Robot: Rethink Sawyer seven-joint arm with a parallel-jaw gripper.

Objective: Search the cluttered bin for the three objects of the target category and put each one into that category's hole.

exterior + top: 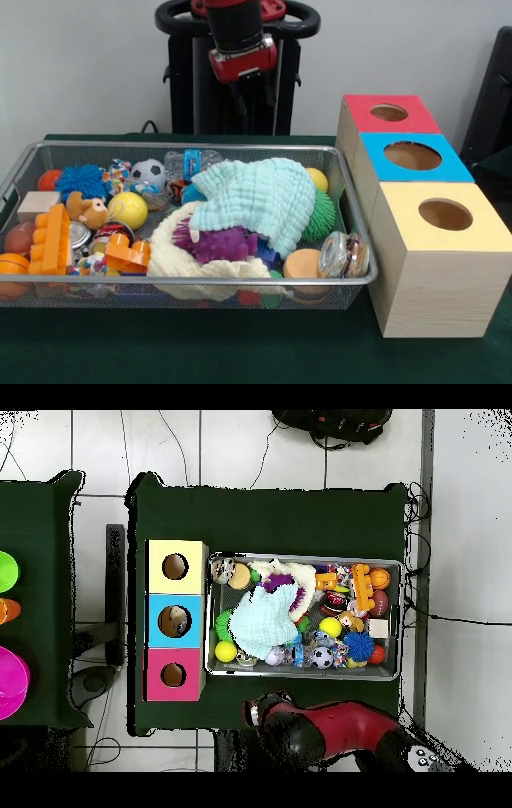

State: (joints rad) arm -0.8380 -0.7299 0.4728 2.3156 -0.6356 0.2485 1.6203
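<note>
A wire mesh bin (pixel 200 146) (pixel 404 619) is packed with toys. On top lies a light blue cloth (pixel 260 200) (pixel 262 616). Around it are a purple spiky ball (pixel 216 242), a green spiky ball (pixel 322 214), a yellow ball (pixel 128 210), a small soccer ball (pixel 147 172) (pixel 320 656), a blue spiky ball (pixel 80 181), an orange brick (pixel 52 238), a glass jar (pixel 342 256) and a wooden block (pixel 36 204). Beside the bin stand three wooden boxes with round holes: red (pixel 390 114) (pixel 173 675), blue (pixel 412 156) (pixel 175 621), yellow (pixel 445 214) (pixel 175 566). My gripper (pixel 244 76) (pixel 258 712) hangs high behind the bin, apart from everything.
In the overhead view a second green-covered table (pixel 40 534) sits at the left edge, carrying a green thing (pixel 6 571), an orange one (pixel 5 610) and a magenta disc (pixel 10 684). Cables run over the tiled floor. A black chair edge (pixel 492 96) shows at the front view's right.
</note>
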